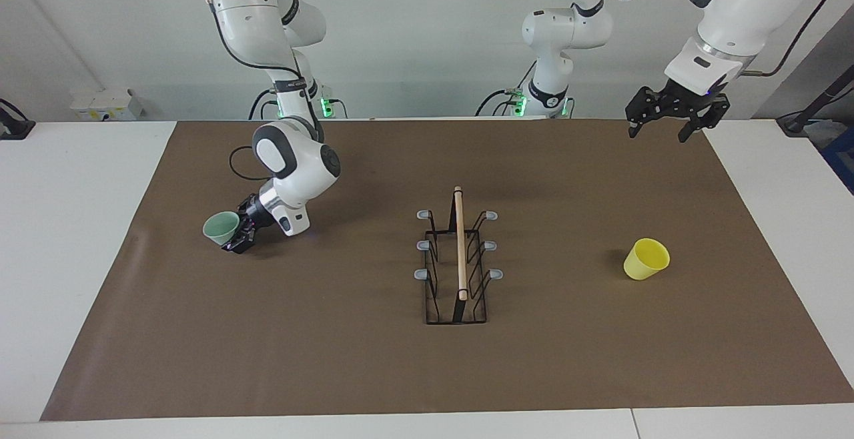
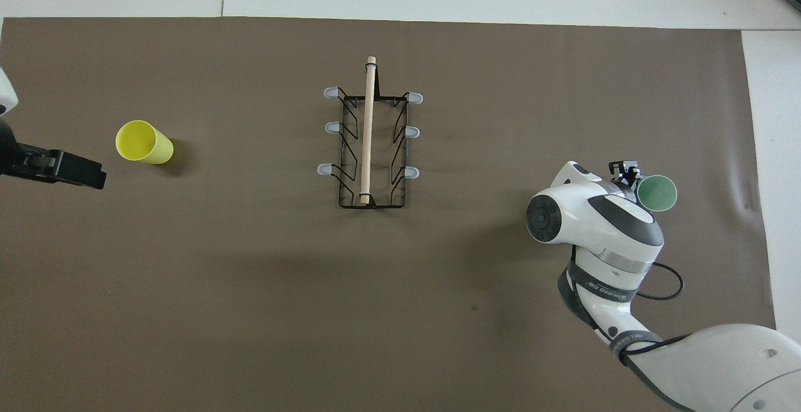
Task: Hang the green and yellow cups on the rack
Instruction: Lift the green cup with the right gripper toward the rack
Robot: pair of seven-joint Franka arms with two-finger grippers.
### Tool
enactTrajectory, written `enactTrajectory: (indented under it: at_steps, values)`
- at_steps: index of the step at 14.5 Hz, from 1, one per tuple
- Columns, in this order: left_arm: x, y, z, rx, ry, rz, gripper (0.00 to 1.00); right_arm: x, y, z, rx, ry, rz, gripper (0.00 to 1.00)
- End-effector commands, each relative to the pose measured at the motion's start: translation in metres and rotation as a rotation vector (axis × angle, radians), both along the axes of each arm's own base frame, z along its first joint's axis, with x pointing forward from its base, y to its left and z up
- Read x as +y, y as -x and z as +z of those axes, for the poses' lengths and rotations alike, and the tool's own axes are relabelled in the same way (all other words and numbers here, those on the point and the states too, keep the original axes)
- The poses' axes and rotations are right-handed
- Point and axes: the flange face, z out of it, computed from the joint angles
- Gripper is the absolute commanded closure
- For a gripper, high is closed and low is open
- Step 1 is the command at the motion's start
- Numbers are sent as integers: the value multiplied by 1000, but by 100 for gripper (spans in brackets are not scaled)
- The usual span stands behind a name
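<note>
A matt brown paper-like sheet (image 1: 373, 359) covers most of the smooth white table (image 1: 73, 239), with a faint crease near its left edge in the facing view. At the frame's centre the rack (image 1: 456, 272) is thin black wire with a pale bare-wood rod along its top and soft-looking grey tips on the prongs. The green cup (image 1: 220, 227) at centre left and the yellow cup (image 1: 646, 259) at centre right look like smooth plastic with a slight sheen, and the arms' shells are glossy white.

Both arms (image 1: 293, 165) are glossy white with dark grey joint bands and rounded elbows. Thin black cables (image 1: 237, 162) loop along them. The grippers (image 1: 667, 115) are black, and green lights (image 1: 524, 102) glow at the bases.
</note>
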Motion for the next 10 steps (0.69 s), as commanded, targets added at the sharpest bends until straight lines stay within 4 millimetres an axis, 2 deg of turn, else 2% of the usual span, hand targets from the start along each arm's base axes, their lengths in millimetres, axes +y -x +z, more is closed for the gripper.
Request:
enactTrajectory:
  at_steps: [1,6,8,10]
  values:
    - [1,10,1,5,-16,6,0,4,-11,26,-58,-86,-96,100]
    - [1,10,1,5,-15,5,0,33,-39,104,-144,-359,-394,100]
    - [1,10,1,5,-15,5,0,61,-43,127,-155,-422,-430,100]
    - [1,10,1,5,-15,5,0,85,-51,151,-241,-481,-465,100]
